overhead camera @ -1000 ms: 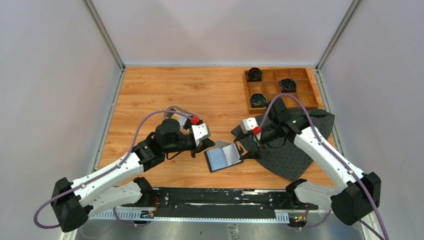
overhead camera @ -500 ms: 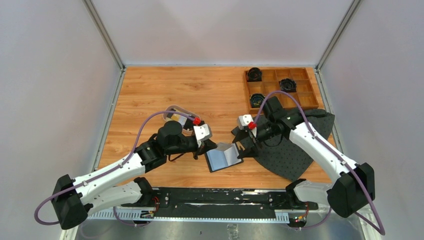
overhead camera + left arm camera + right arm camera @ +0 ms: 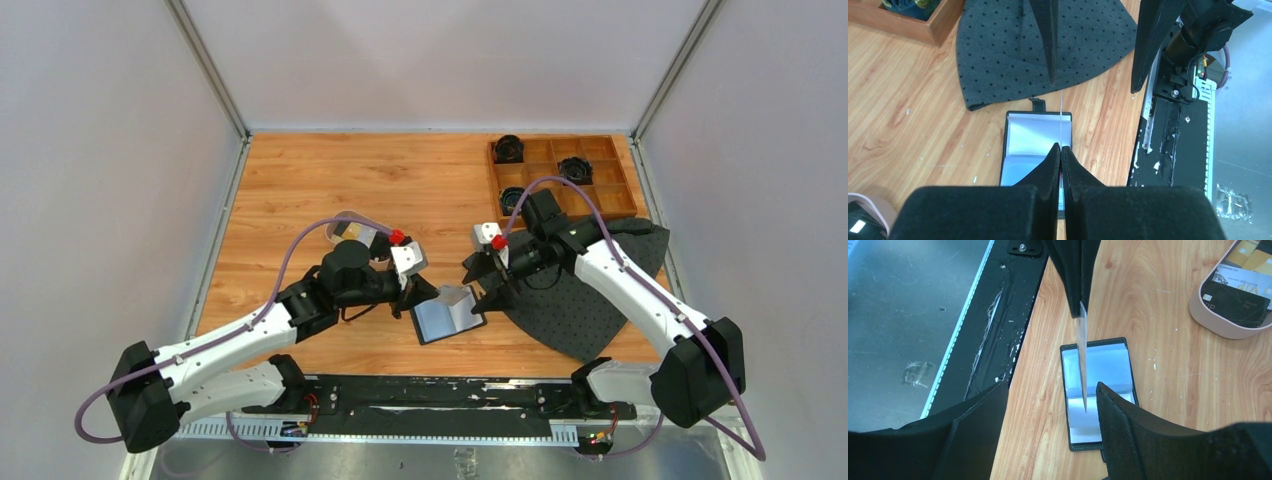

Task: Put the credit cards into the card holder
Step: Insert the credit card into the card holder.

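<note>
The card holder (image 3: 440,322) lies open on the wood, its pale inner slots (image 3: 1108,365) facing up. My left gripper (image 3: 1061,150) is shut on a thin silver credit card (image 3: 1082,360), held on edge above the holder (image 3: 1033,137). From the left wrist the card (image 3: 1061,115) shows only as a thin line. In the top view it is the card (image 3: 458,296) just right of the left gripper (image 3: 430,293). My right gripper (image 3: 1048,405) stands open at the holder's right end, one finger (image 3: 1128,425) over its corner. It holds nothing. More credit cards (image 3: 1243,275) lie in the oval tray.
The oval pale-rimmed tray (image 3: 350,228) sits behind the left arm. A dotted grey cloth (image 3: 590,300) lies under the right arm. A wooden compartment box (image 3: 560,178) with dark round parts is at the back right. The black base rail (image 3: 430,400) runs along the near edge.
Both grippers have stayed near the card holder, the right one narrowing a little. The left has carried the card further right over the open holder.
</note>
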